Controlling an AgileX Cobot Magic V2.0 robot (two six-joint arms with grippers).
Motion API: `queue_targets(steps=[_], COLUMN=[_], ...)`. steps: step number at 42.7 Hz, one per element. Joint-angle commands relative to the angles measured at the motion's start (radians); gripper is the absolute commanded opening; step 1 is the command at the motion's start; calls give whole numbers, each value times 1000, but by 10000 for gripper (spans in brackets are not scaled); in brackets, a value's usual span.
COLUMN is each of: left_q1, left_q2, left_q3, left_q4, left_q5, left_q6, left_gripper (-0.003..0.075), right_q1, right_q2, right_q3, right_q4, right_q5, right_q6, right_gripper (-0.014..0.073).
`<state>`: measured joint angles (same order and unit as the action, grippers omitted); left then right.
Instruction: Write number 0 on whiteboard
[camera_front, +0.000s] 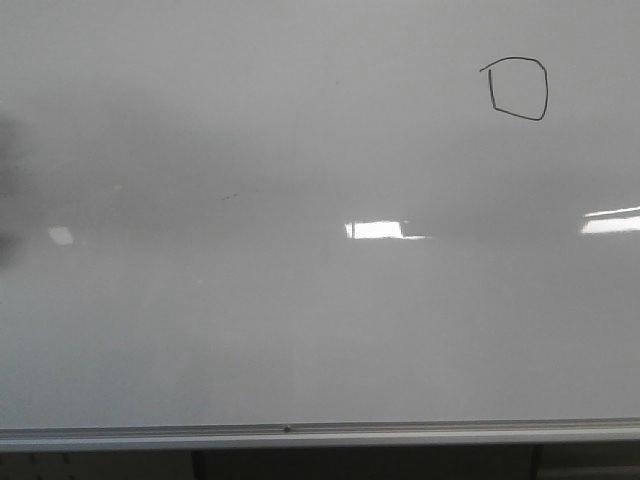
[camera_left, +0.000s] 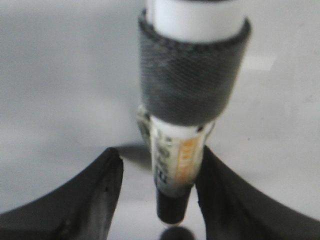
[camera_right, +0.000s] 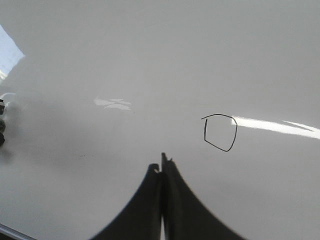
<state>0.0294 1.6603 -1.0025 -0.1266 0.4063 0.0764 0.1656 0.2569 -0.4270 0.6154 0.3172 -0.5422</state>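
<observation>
The number 0 (camera_front: 519, 89) is a thin black boxy loop with a short tail, at the upper right of the whiteboard (camera_front: 300, 330). It also shows in the right wrist view (camera_right: 220, 132), just beyond my right gripper (camera_right: 161, 167), which is shut and empty over bare board. My left gripper (camera_left: 160, 165) holds a marker (camera_left: 175, 165) with a grey sleeve (camera_left: 190, 75). One finger touches the marker and a gap shows beside the other fingertip. The marker's dark tip (camera_left: 172, 212) is close to the board, just above its own reflection. Neither gripper shows in the front view.
The silver tray edge (camera_front: 320, 433) runs along the board's bottom. Bright light reflections (camera_front: 375, 230) lie across the middle and right. A dark blur (camera_front: 6, 190) sits at the left edge of the front view.
</observation>
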Motion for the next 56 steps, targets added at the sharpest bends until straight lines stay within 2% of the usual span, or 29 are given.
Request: queue_targets(steps=[1,4,8,13,26,30,33,39,45,56], left_q1=[-1,-1,-1,-1,-23,-74,-124,-227,-310,-327], left_q2=[-27,-44,-89,-177,-425,-509,-574,-696,-821,-1014], left_q3=[-38,-38,-33,-7,118,158,191,260,337,395], left_q4=[-10,4,32,34,23,20,20,-6,-29,-65], left_q5=[-112,-75,-16,37,35,33,25,-22,-42,-35], left_q6=[-3,-3,-3,-3,-3,-3,-3,-3,-3,-3], left_gripper=[440,503,539,539,531,483,408,214,-12,-20], right_q1=[-7,-7,-7,-7,-7,-7,-7,-7,-7,-7], right_q2=[10,10,10,10,10,10,10,10,10,10], right_q3=[-27,-27,-27,-27,-27,-27,-27,-27,-27,-27], right_q4=[13,13,13,13,13,13,13,13,13,13], right_q5=[-74,-74,-74,-74,-74,-74,-74,-74,-74,-74], right_q6=[-5,-5,-5,-5,-5,-5,-5,-5,-5,-5], right_gripper=[-68,-68,-68,-68,-68,-68,-68,-68,-68,-68])
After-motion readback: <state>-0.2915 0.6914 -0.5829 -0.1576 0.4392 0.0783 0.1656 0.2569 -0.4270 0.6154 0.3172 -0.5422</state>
